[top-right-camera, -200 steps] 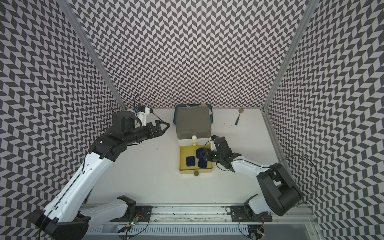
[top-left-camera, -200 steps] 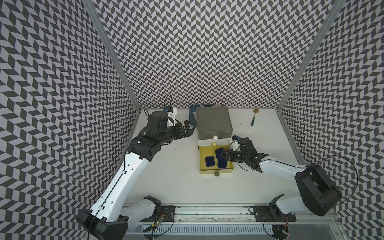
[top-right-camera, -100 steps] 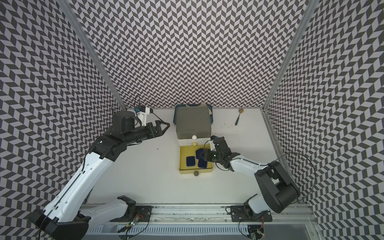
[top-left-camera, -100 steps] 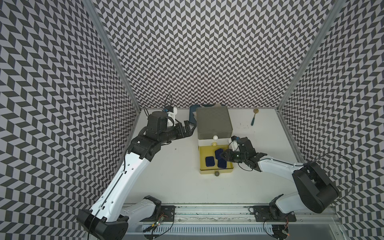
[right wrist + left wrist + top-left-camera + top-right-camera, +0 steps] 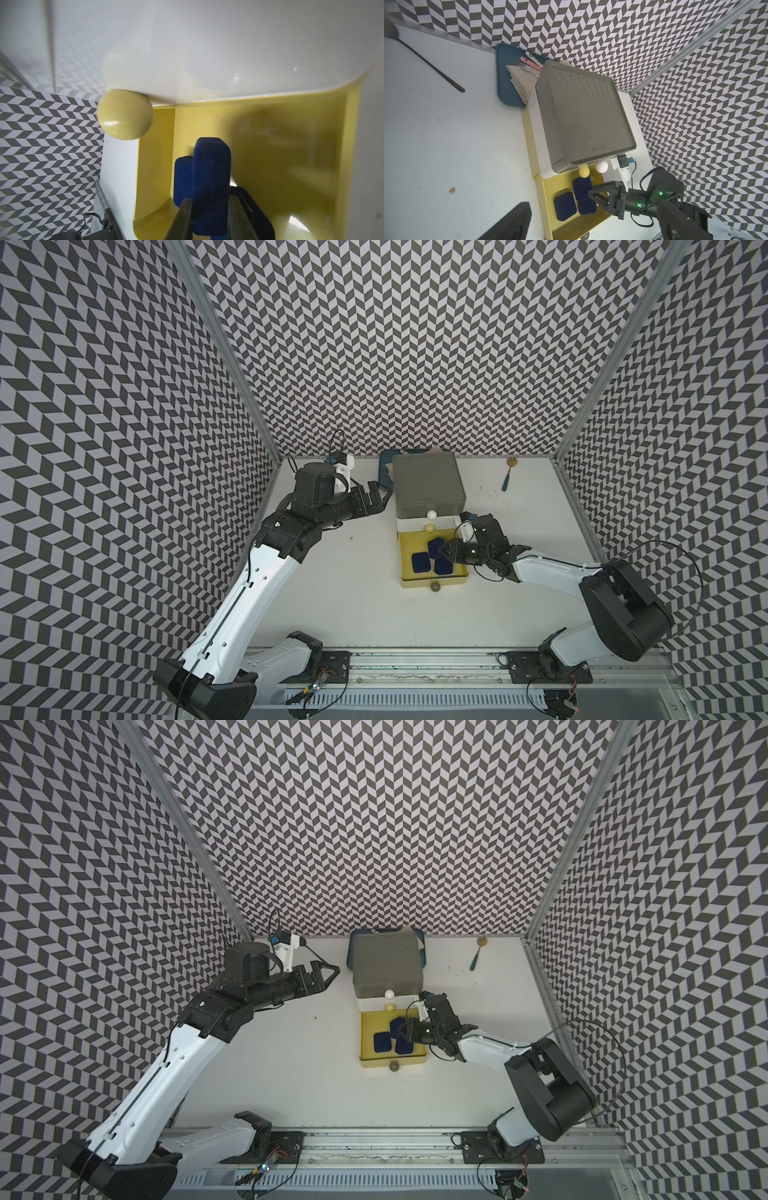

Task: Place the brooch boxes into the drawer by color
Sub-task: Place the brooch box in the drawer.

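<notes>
Pinching a navy brooch box (image 5: 212, 182) on edge, our right hand (image 5: 446, 559) holds it inside the open yellow drawer (image 5: 415, 583), where two navy boxes (image 5: 421, 573) lie flat. We see no red or black boxes out, so releasing seems the last step. Bare drawer floor lies beside it; our left hand (image 5: 330, 975), spread, hovers clear beside the chest (image 5: 428, 485).

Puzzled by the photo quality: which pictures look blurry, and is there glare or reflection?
Right wrist view: the yellow knob and white drawer front are soft; glare patch on the yellow drawer floor. Left wrist view: the chest's grey top mirrors the wall pattern. Both top views: sharp.
</notes>
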Robot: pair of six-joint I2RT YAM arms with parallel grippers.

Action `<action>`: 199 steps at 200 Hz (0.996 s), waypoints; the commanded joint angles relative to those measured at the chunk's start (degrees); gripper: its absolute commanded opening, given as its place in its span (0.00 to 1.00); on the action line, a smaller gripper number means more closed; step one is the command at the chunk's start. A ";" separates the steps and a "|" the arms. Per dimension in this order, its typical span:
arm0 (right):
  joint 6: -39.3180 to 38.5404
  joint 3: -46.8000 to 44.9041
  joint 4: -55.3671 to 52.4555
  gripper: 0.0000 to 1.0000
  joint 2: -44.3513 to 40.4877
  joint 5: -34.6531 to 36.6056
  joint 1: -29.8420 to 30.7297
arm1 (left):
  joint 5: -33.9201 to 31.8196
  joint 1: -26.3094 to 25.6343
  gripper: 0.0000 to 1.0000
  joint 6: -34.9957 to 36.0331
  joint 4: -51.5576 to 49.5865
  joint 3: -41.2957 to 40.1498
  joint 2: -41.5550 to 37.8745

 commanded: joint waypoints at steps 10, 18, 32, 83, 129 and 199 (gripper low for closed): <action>-0.10 2.54 5.48 0.17 0.37 1.90 -0.11 | 0.02 0.39 1.00 1.08 0.35 -0.01 -0.11; -0.10 2.37 5.48 0.17 -0.07 1.90 -0.11 | -0.15 0.45 1.00 1.19 0.28 -0.09 -0.17; -0.10 2.39 5.42 0.17 -0.21 1.90 -0.11 | -0.15 0.40 1.00 1.19 0.32 -0.23 -0.22; -0.10 2.45 4.23 0.17 -3.33 1.90 -0.11 | -0.25 0.48 1.00 1.38 0.03 -0.20 -0.48; -0.10 1.54 0.68 0.17 -8.97 1.90 -0.11 | -0.16 0.57 1.00 1.30 0.03 -0.17 -0.48; -0.10 -1.48 4.08 0.17 -5.99 1.90 -0.03 | -0.17 0.57 1.00 1.34 -0.20 0.10 -0.57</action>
